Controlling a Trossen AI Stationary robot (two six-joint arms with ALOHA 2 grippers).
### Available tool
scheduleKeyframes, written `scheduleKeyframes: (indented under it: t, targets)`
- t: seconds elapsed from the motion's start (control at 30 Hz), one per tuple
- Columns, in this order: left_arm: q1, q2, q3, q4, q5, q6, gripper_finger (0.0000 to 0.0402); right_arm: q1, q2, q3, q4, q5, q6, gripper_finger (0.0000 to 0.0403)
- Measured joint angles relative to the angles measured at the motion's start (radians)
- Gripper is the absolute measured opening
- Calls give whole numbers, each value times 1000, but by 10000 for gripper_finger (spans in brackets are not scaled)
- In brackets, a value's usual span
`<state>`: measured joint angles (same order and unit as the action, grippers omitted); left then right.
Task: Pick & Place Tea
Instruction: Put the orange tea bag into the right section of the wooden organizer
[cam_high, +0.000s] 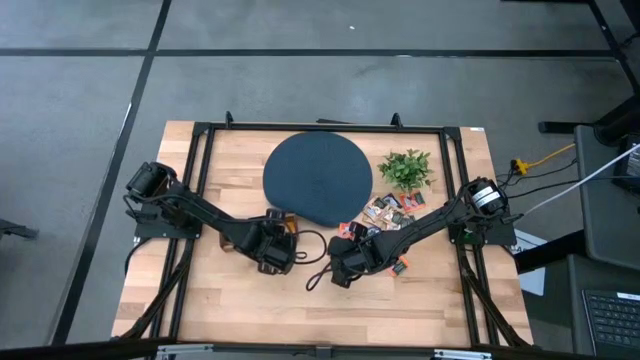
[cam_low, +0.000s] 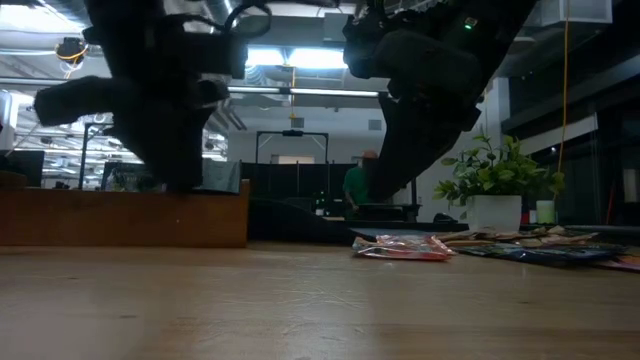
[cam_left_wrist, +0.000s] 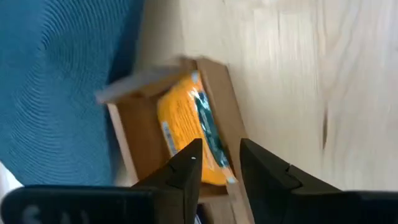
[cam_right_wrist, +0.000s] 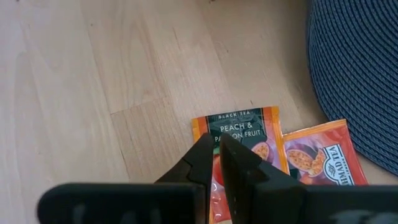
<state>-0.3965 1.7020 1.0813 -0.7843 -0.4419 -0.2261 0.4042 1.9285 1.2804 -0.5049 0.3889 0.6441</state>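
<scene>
Left gripper (cam_left_wrist: 216, 163) hovers, fingers slightly parted, over a wooden box (cam_left_wrist: 214, 93) at the disc's (cam_high: 318, 178) 7 o'clock — an orange sachet (cam_left_wrist: 186, 127) lies inside. Right gripper (cam_right_wrist: 217, 152), fingers pinched nearly together and holding nothing, hangs over a peach sachet (cam_right_wrist: 239, 127) at the disc's 5 o'clock.

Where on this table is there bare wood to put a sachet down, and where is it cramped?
Bare wood runs along the table's near edge below both arms, and on the left beside the round dark mat. It is crowded right of the mat: loose tea sachets, the plant and the right pincer. The left pincer hovers over a small wooden box.
</scene>
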Motion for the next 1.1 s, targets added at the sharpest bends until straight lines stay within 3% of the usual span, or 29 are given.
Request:
scheduleKeyframes:
  t: [0.47, 0.6, 0.8, 1.1]
  targets:
    - [13, 0, -21, 3, -8, -35, 95, 0, 0, 0, 0, 0, -1, 33]
    - [14, 0, -18, 5, 12, -25, 73, 0, 0, 0, 0, 1, -1, 33]
    - [18, -1, -16, 7, 24, -36, 9, 0, 0, 0, 0, 1, -5, 33]
    - [18, -1, -16, 6, 10, -41, 2, 0, 0, 0, 0, 0, -2, 33]
